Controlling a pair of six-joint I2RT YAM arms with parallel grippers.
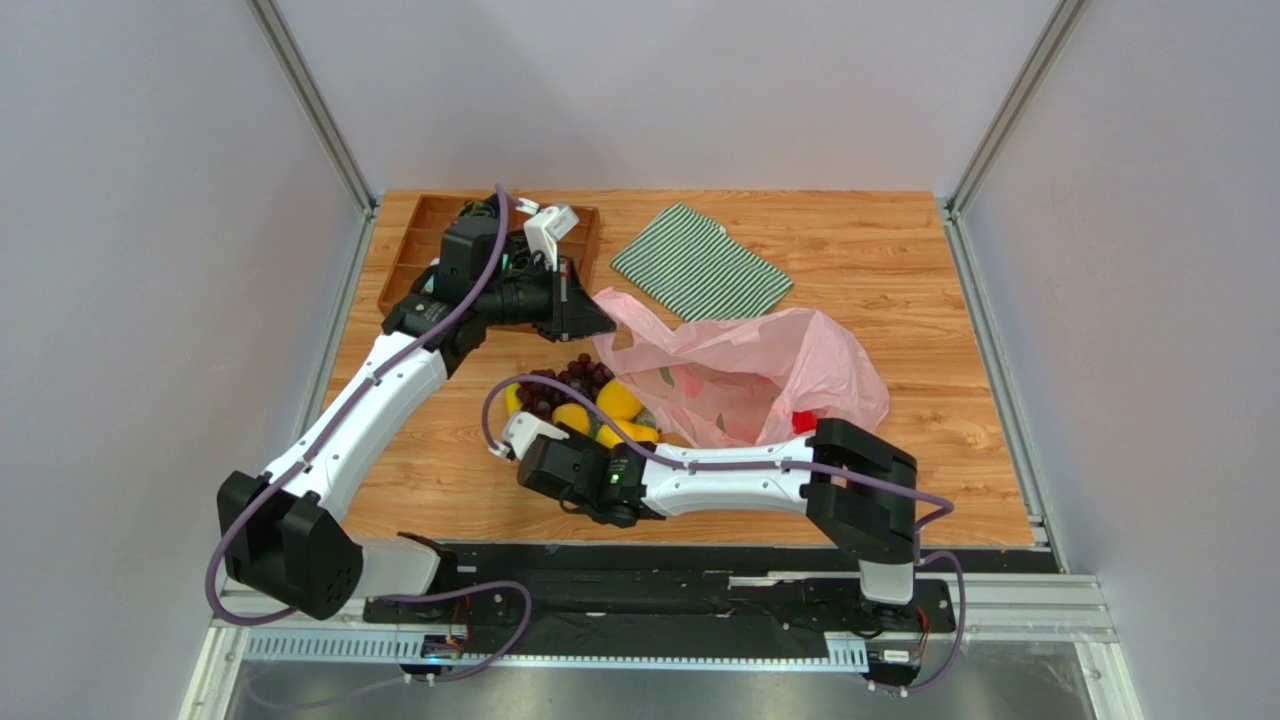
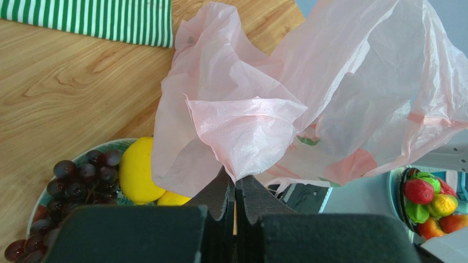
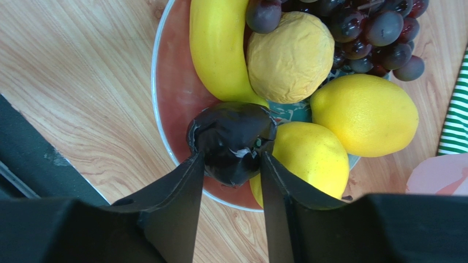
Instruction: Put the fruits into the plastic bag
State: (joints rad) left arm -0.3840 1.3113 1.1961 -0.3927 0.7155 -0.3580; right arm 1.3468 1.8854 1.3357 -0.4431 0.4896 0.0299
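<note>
The fruits lie on a red plate (image 3: 165,126): a banana (image 3: 217,49), a wrinkled yellow fruit (image 3: 290,57), two lemons (image 3: 362,115), dark grapes (image 3: 373,27) and a dark fruit (image 3: 233,139) at the near rim. My right gripper (image 3: 232,159) has a finger pressed on each side of the dark fruit, which still rests on the plate. The pink plastic bag (image 1: 751,368) lies right of the plate. My left gripper (image 2: 236,183) is shut on a pinch of the bag's edge (image 2: 241,131) and holds it up above the plate.
A green-and-white striped cloth (image 1: 700,263) lies at the back centre. A wooden tray (image 1: 413,240) sits in the back left corner, behind the left arm. A small red thing (image 1: 804,422) shows at the bag's near edge. The right arm stretches along the table's front.
</note>
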